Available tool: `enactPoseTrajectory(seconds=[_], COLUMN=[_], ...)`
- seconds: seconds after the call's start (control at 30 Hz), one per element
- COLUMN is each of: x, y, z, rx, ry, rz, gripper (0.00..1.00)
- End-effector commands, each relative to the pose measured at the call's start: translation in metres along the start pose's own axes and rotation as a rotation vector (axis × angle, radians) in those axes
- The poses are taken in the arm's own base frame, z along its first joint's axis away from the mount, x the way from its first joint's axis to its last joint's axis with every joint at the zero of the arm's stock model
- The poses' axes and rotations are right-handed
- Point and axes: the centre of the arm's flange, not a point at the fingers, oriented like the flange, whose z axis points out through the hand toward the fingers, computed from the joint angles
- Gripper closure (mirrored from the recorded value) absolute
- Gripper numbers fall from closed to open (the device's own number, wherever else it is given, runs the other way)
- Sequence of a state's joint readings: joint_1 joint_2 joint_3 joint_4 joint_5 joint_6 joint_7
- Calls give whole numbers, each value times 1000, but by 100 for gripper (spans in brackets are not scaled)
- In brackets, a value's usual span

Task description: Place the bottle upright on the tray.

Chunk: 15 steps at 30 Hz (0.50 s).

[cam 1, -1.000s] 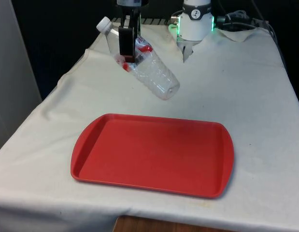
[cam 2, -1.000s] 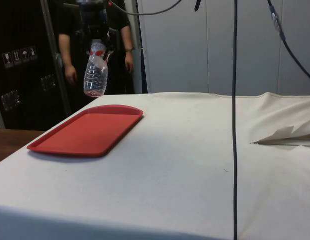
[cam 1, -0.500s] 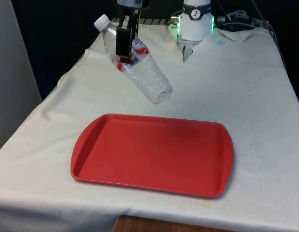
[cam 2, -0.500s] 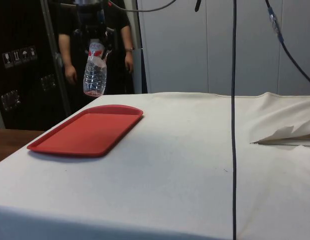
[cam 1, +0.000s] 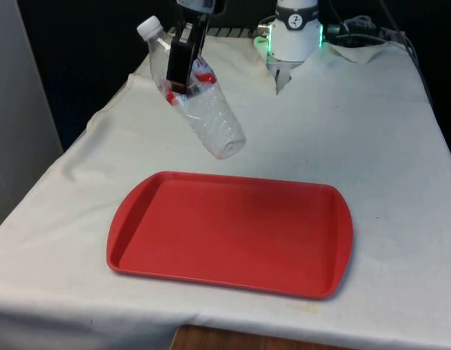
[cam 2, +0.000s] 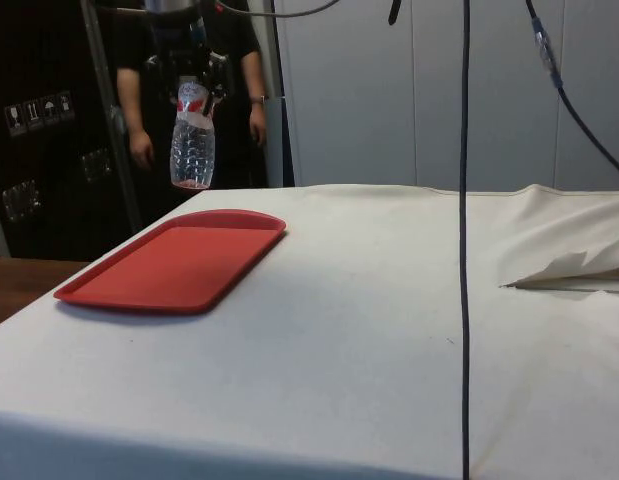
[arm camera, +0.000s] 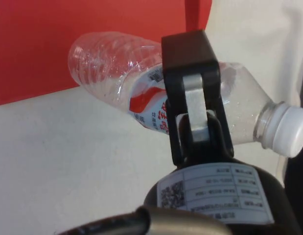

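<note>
The gripper (arm camera: 190,93) is black, with blocky jaws, one carrying a silver metal link at its middle. Behind it a rounded black housing (arm camera: 215,196) bears a white printed label with a square code. The arm's base (cam 1: 294,33) is white and glows green at its 3 and 9 o'clock edges.

A robotics lab — cloth-draped bench (cam 1: 371,146), hanging cables (cam 2: 465,200), dark cabinets (cam 2: 39,130) — a person (cam 2: 139,100) standing by.

person (cam 2: 189,90) standing behind table | hanging black cable (cam 2: 465,240) | white cloth (cam 1: 371,131)
</note>
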<state>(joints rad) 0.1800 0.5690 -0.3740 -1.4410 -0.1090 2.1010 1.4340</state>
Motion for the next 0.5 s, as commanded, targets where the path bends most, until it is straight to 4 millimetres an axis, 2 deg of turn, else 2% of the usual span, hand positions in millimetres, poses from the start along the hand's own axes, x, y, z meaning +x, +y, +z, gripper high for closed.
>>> enactPoseTrajectory(seconds=[0.0, 0.47], x=[-1, -13], y=[-2, -7], z=[0, 6], rx=[8, 12], ry=[13, 96], rz=[11, 30], gripper=[86, 86])
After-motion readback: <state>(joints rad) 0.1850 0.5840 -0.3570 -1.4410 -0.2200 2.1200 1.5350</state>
